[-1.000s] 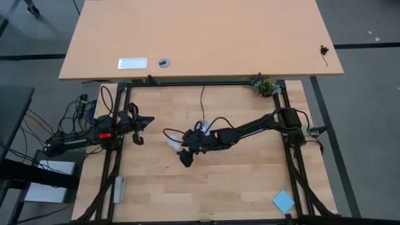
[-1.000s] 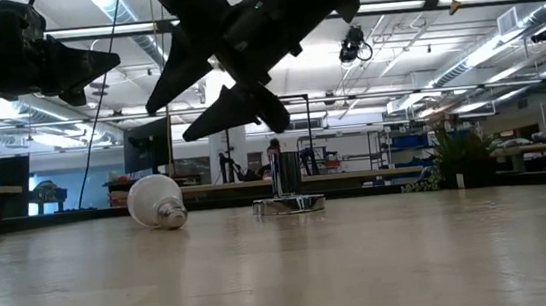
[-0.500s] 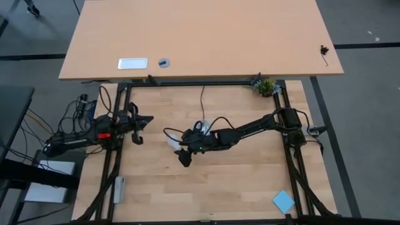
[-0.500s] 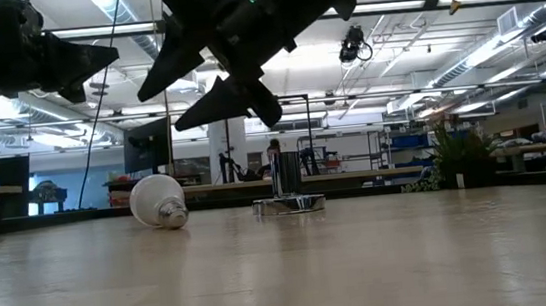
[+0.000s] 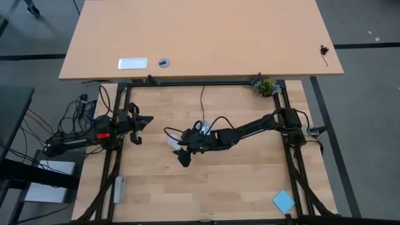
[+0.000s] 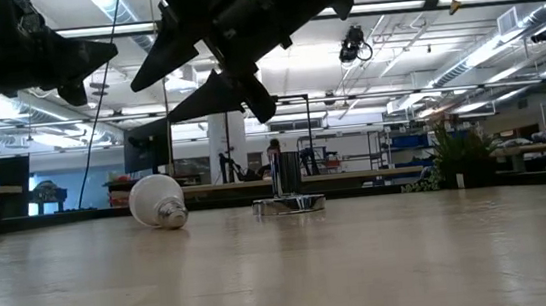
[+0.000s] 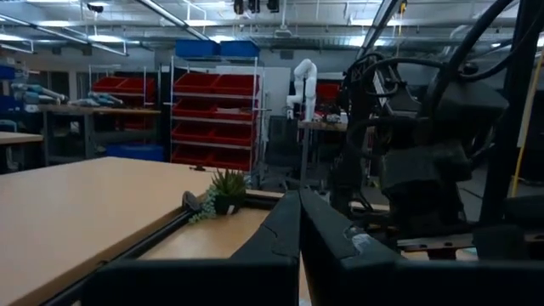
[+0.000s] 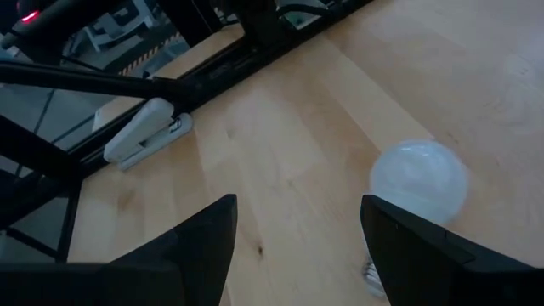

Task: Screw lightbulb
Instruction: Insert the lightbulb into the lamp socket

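Note:
The white lightbulb (image 6: 156, 199) lies on its side on the wooden table, its greyish screw end (image 6: 173, 219) toward the near side; it also shows in the high view (image 5: 171, 142) and the right wrist view (image 8: 420, 179). The shiny socket base (image 6: 287, 190) with a black cord stands to its right. My right gripper (image 5: 182, 156) hangs open above the table just near of the bulb, touching nothing; in its wrist view (image 8: 297, 246) the bulb lies ahead, off to one finger's side. My left gripper (image 5: 142, 120) waits shut at the table's left edge.
A white stapler-like object (image 5: 119, 187) lies at the near left edge and also shows in the right wrist view (image 8: 141, 133). A blue pad (image 5: 283, 201) lies near right and a small plant (image 5: 265, 86) far right. A larger desk (image 5: 200, 37) stands beyond the table.
My right gripper, still open, has risen a little and gone slightly toward the table's left edge above the bulb. The bulb and the socket base have stayed where they were.

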`<action>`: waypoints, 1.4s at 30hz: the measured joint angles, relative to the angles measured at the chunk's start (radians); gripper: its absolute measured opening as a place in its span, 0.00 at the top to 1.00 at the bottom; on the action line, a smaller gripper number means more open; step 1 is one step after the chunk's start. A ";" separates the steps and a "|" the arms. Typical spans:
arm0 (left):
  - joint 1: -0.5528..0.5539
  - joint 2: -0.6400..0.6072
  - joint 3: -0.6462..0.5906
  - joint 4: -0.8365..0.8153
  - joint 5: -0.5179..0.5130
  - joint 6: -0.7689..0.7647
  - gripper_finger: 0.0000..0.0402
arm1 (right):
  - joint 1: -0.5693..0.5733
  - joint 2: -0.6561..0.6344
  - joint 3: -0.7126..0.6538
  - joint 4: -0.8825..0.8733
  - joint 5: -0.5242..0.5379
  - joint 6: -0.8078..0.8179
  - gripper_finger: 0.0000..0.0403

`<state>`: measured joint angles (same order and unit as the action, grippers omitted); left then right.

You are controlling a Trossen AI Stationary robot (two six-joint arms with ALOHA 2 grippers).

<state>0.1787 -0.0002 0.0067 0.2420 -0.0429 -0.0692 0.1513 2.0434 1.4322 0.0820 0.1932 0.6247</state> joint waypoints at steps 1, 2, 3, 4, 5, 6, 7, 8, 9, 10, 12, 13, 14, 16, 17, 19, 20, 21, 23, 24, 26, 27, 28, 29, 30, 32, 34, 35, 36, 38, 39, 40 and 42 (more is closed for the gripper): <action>0.000 0.000 0.000 0.000 0.001 -0.007 0.99 | 0.000 0.000 0.000 0.001 0.000 0.000 0.36; 0.000 0.000 0.000 0.000 0.002 -0.016 0.99 | 0.000 0.000 0.000 0.002 0.000 0.000 0.36; 0.000 0.000 0.000 -0.001 0.002 -0.020 0.99 | 0.000 0.000 0.000 0.002 0.000 0.000 0.36; 0.000 0.000 0.000 -0.001 0.002 -0.021 0.99 | -0.001 0.000 0.000 0.002 0.000 0.000 0.36; 0.000 0.000 0.000 -0.001 0.003 -0.021 0.99 | -0.001 0.000 0.000 0.001 0.000 0.000 0.36; 0.000 0.000 0.000 0.000 0.002 -0.021 0.99 | -0.001 0.000 0.000 0.001 0.000 0.000 0.36; 0.000 0.000 0.000 0.000 0.002 -0.021 0.99 | -0.001 0.000 0.000 0.002 0.000 -0.002 0.36; 0.000 0.000 0.000 0.000 0.002 -0.021 0.99 | -0.001 0.000 0.000 0.006 0.000 -0.007 0.36; 0.000 0.000 0.000 -0.001 0.002 -0.022 0.99 | -0.001 0.000 0.000 0.016 0.000 -0.014 0.36; 0.000 0.000 0.000 -0.002 0.002 -0.021 0.99 | -0.001 0.000 -0.001 0.032 0.000 -0.021 0.36; 0.000 0.000 0.000 -0.013 0.002 -0.022 0.99 | -0.001 0.001 -0.001 0.084 0.000 -0.032 0.36; 0.000 0.000 0.000 -0.016 0.002 -0.022 0.99 | -0.001 0.001 -0.001 0.107 0.000 -0.040 0.36; 0.000 0.000 0.000 -0.025 0.002 -0.019 0.99 | -0.001 0.001 -0.001 0.122 -0.001 -0.043 0.37; 0.000 0.001 0.000 -0.043 0.002 0.008 0.99 | -0.004 0.001 -0.001 0.122 -0.001 -0.041 0.38; 0.000 0.003 0.000 -0.045 -0.001 0.018 0.99 | -0.005 0.001 -0.001 0.117 -0.002 -0.031 0.39; 0.000 0.008 0.000 -0.050 -0.014 0.036 0.99 | -0.008 0.001 -0.001 0.106 -0.003 -0.002 0.41; 0.000 0.013 0.000 -0.051 -0.015 0.037 0.99 | -0.010 0.001 -0.001 0.094 -0.003 0.009 0.42; 0.000 0.017 0.000 -0.052 -0.014 0.040 0.99 | -0.010 0.001 -0.001 0.078 -0.002 0.020 0.42; 0.000 0.028 0.000 -0.053 -0.017 0.054 0.99 | -0.010 0.001 -0.002 0.055 0.014 0.039 0.42; 0.000 0.035 0.000 -0.053 -0.019 0.063 0.99 | -0.010 0.001 -0.002 0.055 0.022 0.045 0.42; 0.000 0.054 0.000 -0.054 -0.024 0.067 0.99 | -0.010 0.001 -0.001 0.053 0.029 0.049 0.41; 0.000 0.065 0.000 -0.054 -0.024 0.067 0.99 | -0.010 0.001 -0.001 0.044 0.032 0.049 0.40; 0.000 0.076 0.000 -0.054 -0.024 0.067 0.99 | -0.010 0.001 -0.001 0.031 0.041 0.052 0.39; 0.000 0.086 0.000 -0.054 -0.026 0.066 0.99 | -0.010 0.001 -0.001 0.020 0.051 0.055 0.38; 0.000 0.095 0.000 -0.053 -0.030 0.066 0.99 | -0.010 0.001 -0.001 0.012 0.062 0.056 0.36; 0.000 0.113 0.000 -0.050 -0.036 0.066 0.99 | -0.010 0.001 -0.001 -0.001 0.083 0.055 0.34; 0.000 0.130 0.000 -0.046 -0.037 0.066 0.98 | -0.010 0.001 -0.001 -0.014 0.085 0.055 0.32; 0.000 0.137 0.000 -0.042 -0.037 0.066 0.98 | -0.010 0.002 -0.001 -0.016 0.086 0.055 0.32; 0.000 0.146 0.000 -0.041 -0.037 0.069 0.98 | -0.010 0.012 0.000 -0.007 0.088 0.054 0.32; 0.000 0.164 0.000 -0.038 -0.037 0.090 0.97 | -0.010 0.033 0.001 -0.004 0.089 0.049 0.31; 0.000 0.176 0.000 -0.035 -0.037 0.092 0.98 | -0.010 0.049 0.000 0.003 0.089 0.045 0.31; 0.000 0.186 0.000 -0.033 -0.037 0.092 0.98 | -0.010 0.067 0.000 0.014 0.088 0.038 0.31; 0.000 0.206 0.000 -0.032 -0.037 0.093 0.99 | -0.009 0.094 0.000 0.017 0.088 0.034 0.31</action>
<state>0.1787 0.2062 0.0067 0.2100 -0.0799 0.0235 0.1421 2.1369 1.4319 0.0987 0.2813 0.6588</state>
